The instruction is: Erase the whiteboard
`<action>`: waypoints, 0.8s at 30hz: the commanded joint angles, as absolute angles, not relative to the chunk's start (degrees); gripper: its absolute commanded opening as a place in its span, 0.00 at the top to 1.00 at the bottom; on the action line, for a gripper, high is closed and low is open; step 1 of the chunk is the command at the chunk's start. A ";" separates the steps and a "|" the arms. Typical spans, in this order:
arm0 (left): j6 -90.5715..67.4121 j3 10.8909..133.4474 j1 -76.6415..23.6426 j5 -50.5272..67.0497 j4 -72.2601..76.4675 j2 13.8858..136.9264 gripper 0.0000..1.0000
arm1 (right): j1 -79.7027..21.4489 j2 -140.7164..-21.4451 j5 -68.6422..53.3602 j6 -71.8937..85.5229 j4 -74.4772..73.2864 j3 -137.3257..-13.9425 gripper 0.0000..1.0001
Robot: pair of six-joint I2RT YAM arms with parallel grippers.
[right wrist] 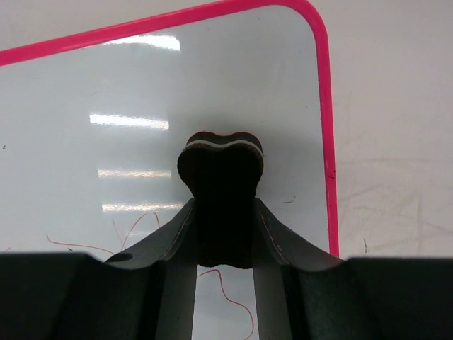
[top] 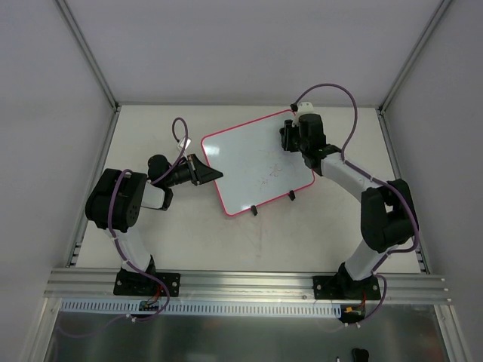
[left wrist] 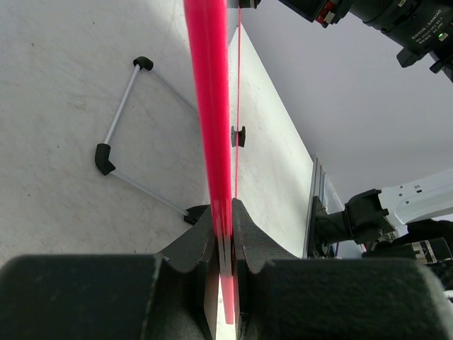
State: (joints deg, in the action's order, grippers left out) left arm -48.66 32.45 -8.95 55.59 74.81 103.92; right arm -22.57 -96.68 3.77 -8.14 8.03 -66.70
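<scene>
The whiteboard lies tilted mid-table, white with a pink-red frame and two black clips on its near edge. Faint red scribbles remain on it. My left gripper is shut on the board's left frame edge; in the left wrist view the pink frame runs edge-on between the jaws of that gripper. My right gripper is shut on a dark eraser and holds it over the board's upper right part, near the rounded pink corner; it also shows in the right wrist view.
A thin metal wire bracket with black ends shows beside the board's edge in the left wrist view. Aluminium rails and white walls close in the table. The right arm's base shows past the board.
</scene>
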 commanded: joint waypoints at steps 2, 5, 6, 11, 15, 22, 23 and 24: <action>-43.77 32.70 -9.40 57.39 96.33 103.97 1.00 | -25.83 -97.03 6.85 -9.05 5.36 -65.04 1.00; -43.68 32.70 -9.40 57.48 96.33 103.97 1.00 | -29.08 -97.73 7.56 -9.14 5.54 -65.74 1.00; -43.68 32.61 -9.40 57.39 96.33 103.97 1.00 | -30.74 -98.17 7.56 -9.14 5.45 -66.35 1.00; -43.68 32.61 -9.49 57.39 96.33 103.97 1.00 | -35.32 -99.40 7.30 -7.39 5.10 -68.11 1.00; -43.77 32.61 -9.40 57.39 96.33 103.97 1.00 | -40.25 -100.54 6.24 -6.07 4.39 -69.61 1.00; -43.77 32.61 -9.41 57.39 96.33 103.80 1.00 | -46.75 -103.09 4.83 -3.52 3.25 -73.21 1.00; -43.68 32.61 -9.49 57.39 96.33 103.80 1.00 | -47.28 -103.53 5.36 -3.52 3.08 -73.47 1.00; -43.68 32.52 -9.49 57.48 96.33 103.71 1.00 | -48.24 -103.71 5.54 -3.52 2.90 -73.91 1.00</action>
